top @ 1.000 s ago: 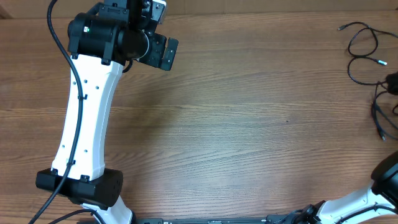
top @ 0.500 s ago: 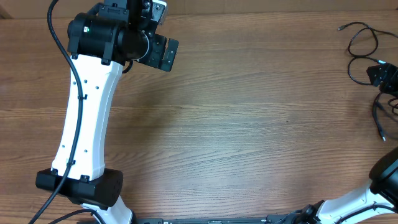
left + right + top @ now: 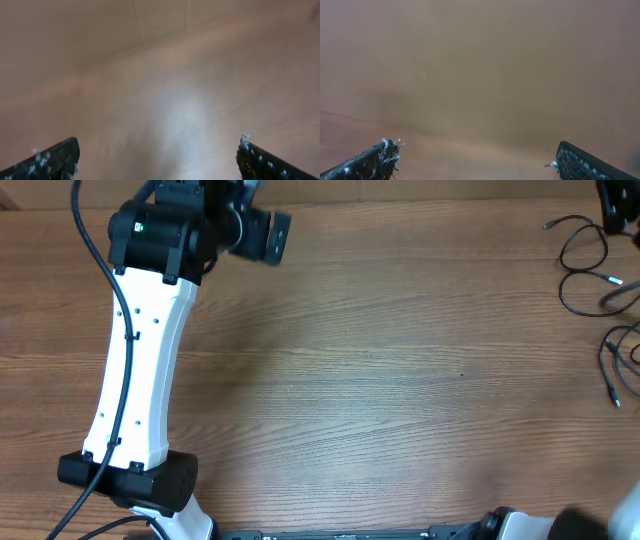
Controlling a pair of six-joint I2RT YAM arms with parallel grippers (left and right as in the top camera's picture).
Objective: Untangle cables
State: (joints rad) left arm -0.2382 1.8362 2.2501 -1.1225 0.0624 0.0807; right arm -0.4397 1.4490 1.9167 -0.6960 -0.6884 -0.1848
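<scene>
Right tool point(image 3: 611, 205) moved up-frame; cables point(image 3: 585, 268) strung top-to-bottom, overhead view.

The overhead view is bright and sharp, with soft shadows on the table point(image 3: 400, 380). Both wrist views are very blurry, and the left one shows a pale shiny patch.
</scene>
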